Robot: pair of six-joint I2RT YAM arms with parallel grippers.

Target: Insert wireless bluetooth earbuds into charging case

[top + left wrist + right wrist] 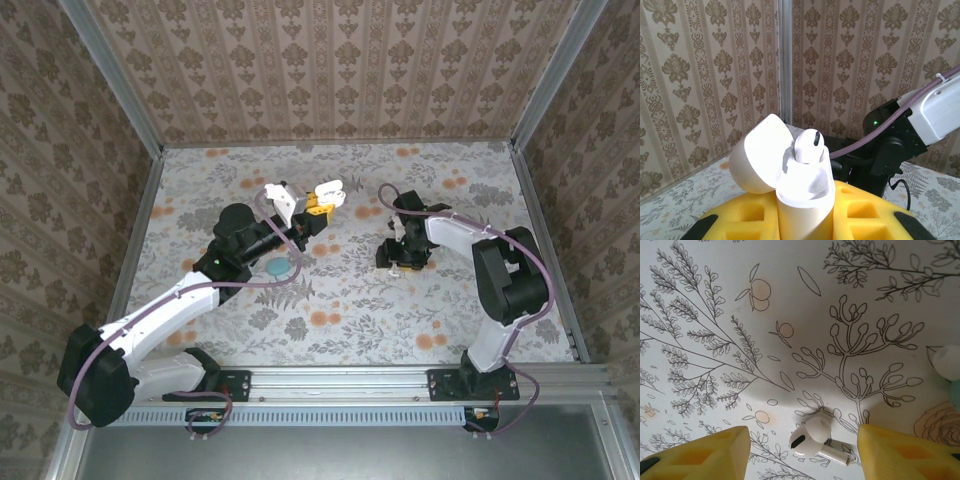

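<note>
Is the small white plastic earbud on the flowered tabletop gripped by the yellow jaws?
No, the small white earbud lies loose on the tabletop, a gap beside each jaw.

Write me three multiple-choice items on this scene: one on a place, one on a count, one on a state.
1. Where is the loose earbud?
A) on the table, between the fingers of the right gripper
B) hanging from a cable
C) on the metal rail

2. How many earbuds sit in the white case?
A) none
B) one
C) two

3. The lid of the case is:
A) shut
B) open
C) taken off

Key:
1 A: the right wrist view shows it lying on the patterned surface with a yellow finger on either side.
2 B: a single earbud stands up from the case held in the left gripper.
3 B: the lid tilts back, attached at one side.
</note>
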